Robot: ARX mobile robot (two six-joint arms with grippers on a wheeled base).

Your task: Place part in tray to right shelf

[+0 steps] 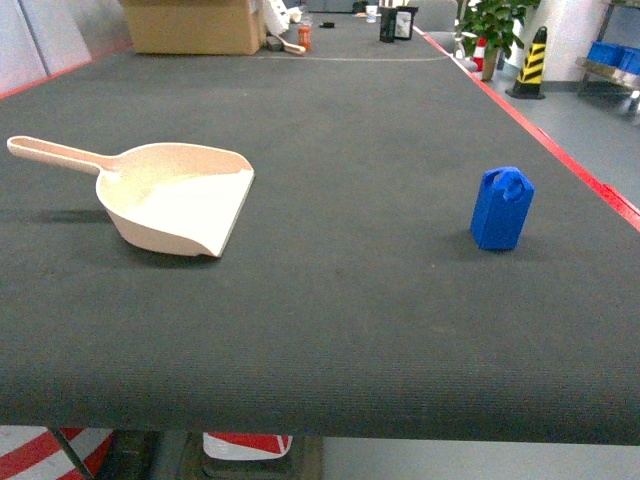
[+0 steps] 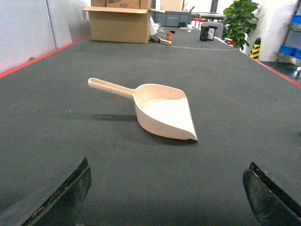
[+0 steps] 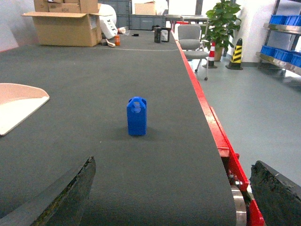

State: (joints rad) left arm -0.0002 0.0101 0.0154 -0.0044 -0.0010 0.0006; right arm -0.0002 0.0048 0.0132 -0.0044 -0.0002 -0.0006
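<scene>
Head view: tray (image 1: 175, 200) lying on dark mat (image 1: 330, 300) at left, handle pointing left; part (image 1: 502, 208) standing upright at right, well apart from tray.

Left wrist view: left gripper (image 2: 167, 197) hovering with fingers (image 2: 70, 193) spread wide, tray ahead, untouched.

Right wrist view: right gripper (image 3: 174, 197) spread, part (image 3: 136, 116) standing ahead, red table edge (image 3: 207, 113) running alongside. Shelf with blue crates (image 3: 282, 52) showing at far right.
</scene>
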